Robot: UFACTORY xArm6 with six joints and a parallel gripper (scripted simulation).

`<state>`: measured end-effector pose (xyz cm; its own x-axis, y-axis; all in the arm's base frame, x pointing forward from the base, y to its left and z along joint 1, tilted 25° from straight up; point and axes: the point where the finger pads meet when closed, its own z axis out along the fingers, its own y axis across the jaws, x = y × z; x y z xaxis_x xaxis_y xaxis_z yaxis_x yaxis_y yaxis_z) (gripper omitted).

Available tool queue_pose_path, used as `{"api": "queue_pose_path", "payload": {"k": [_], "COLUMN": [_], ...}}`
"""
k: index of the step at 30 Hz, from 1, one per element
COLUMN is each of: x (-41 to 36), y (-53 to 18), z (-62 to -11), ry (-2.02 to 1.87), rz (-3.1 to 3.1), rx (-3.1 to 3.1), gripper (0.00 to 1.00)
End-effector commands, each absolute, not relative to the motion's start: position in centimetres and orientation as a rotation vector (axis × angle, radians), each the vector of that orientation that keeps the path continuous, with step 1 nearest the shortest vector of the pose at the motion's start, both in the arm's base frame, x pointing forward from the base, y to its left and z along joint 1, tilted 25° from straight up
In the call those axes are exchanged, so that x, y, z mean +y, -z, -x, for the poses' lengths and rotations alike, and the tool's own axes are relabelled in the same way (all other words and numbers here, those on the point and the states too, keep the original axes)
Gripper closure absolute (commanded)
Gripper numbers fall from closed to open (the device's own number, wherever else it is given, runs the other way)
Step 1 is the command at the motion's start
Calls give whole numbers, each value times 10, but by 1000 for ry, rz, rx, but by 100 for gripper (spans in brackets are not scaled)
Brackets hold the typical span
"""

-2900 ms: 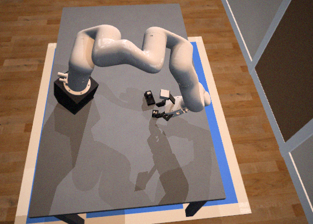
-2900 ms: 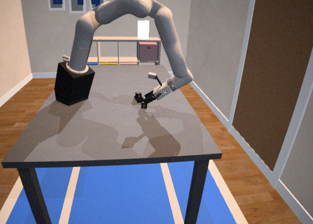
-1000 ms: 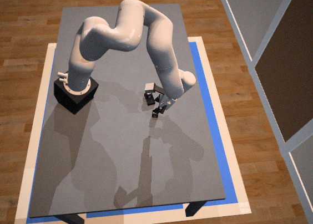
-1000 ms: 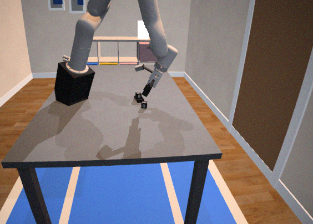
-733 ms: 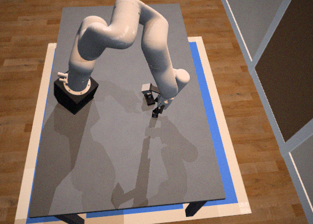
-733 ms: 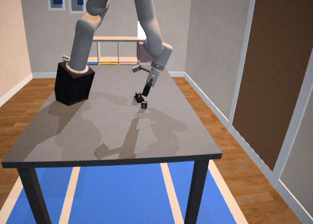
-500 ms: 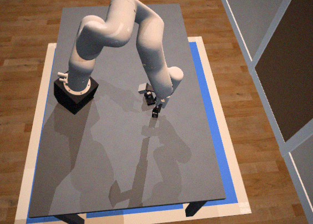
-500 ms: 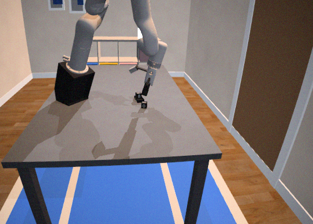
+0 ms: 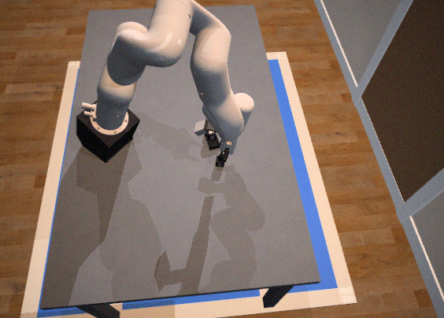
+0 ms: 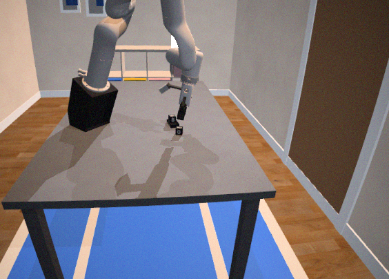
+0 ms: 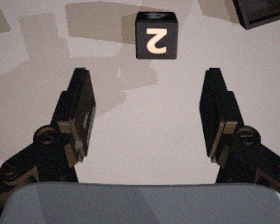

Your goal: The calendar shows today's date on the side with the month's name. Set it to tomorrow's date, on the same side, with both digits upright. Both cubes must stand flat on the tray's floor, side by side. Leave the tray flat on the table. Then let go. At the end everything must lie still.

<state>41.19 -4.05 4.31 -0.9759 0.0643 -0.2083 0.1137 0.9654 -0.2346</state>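
A small black cube (image 11: 156, 35) lies loose on the grey table, a white 2 on its top face, seen upside down in the wrist view. It also shows in the exterior view (image 10: 178, 130). The tray also shows in the top view (image 9: 212, 138). My gripper (image 11: 149, 106) is open and empty. It hangs above the table, just short of the loose cube, fingers pointing down (image 10: 181, 114). In the top view the loose cube shows just below the gripper.
The arm's black base block (image 9: 106, 130) stands at the table's left side. The table's right edge (image 9: 283, 142) is some way to the right of the tray. A shelf (image 10: 145, 63) stands against the back wall, off the table.
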Motion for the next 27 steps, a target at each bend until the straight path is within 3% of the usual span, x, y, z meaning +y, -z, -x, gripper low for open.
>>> {"api": "queue_pose_path", "payload": {"k": [1, 21, 22, 27], "x": [-42, -35, -35, -35], "y": [-45, -41, -41, -41], "z": [-414, -404, -404, -404], "ry": [386, 331, 331, 331], "rz": [-125, -90, -90, -90], "rx": [2827, 2747, 2747, 2747], "gripper": [29, 29, 0, 0]}}
